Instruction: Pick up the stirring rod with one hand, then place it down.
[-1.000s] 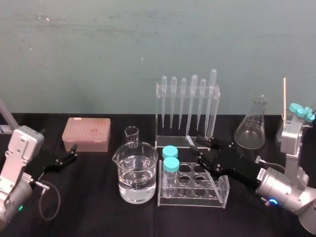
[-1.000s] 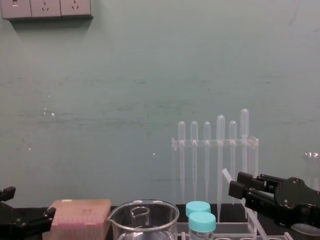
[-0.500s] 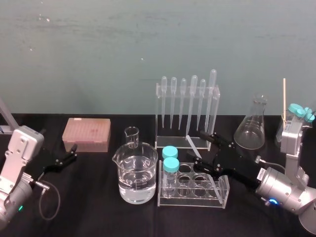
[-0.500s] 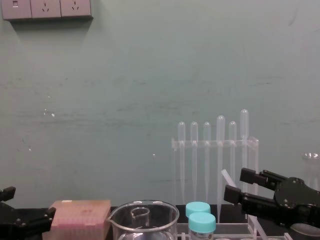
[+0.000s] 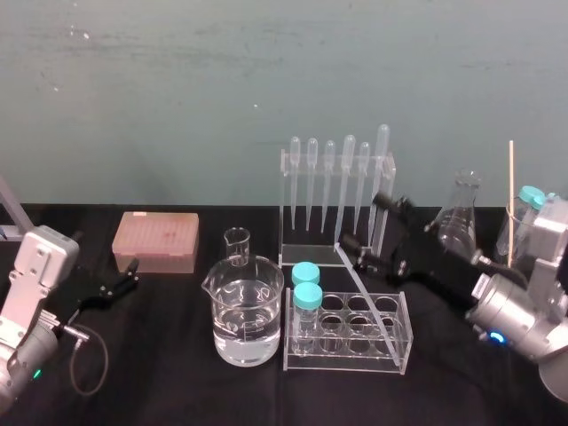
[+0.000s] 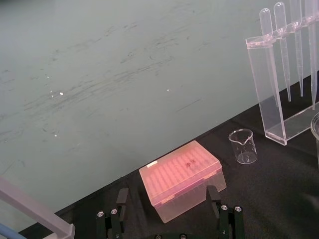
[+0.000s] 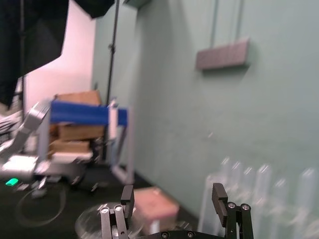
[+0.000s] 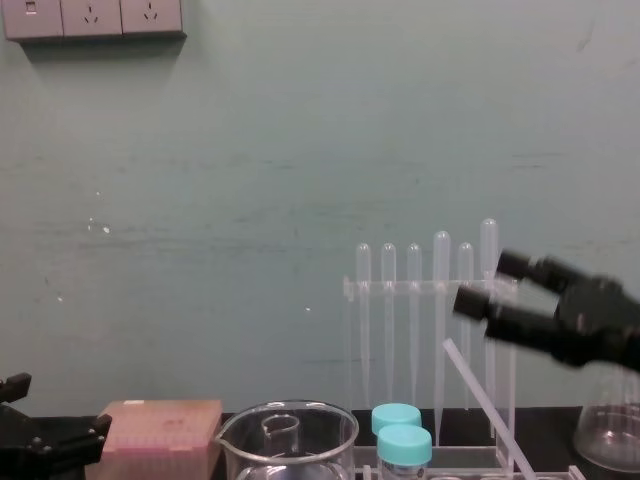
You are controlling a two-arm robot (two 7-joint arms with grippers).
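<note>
Right pincer (image 5: pixel 371 224) hangs open above the stirring rod (image 5: pixel 364 280), which slants free over the tube rack (image 5: pixel 399 342), seemingly set down; left pincer (image 5: pixel 127 275) idles open.

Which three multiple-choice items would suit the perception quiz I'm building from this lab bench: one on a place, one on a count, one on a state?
1. Where is the stirring rod? A. slanting over the test tube rack, in front of the pipette rack; B. upright in the pipette rack; C. lying away from both racks.
2. How many blue-capped tubes stand in the test tube rack? A. one; B. two; C. four.
3. What is the right gripper doing? A. shut on the rod; B. shut on nothing; C. open, raised above the rod.
Answers: 1 A, the rod crosses the rack's right part at a slant; 2 B, two blue caps show at the rack's left end; 3 C, its fingers stand apart with nothing between them. The left gripper is parked, open, at far left.
</note>
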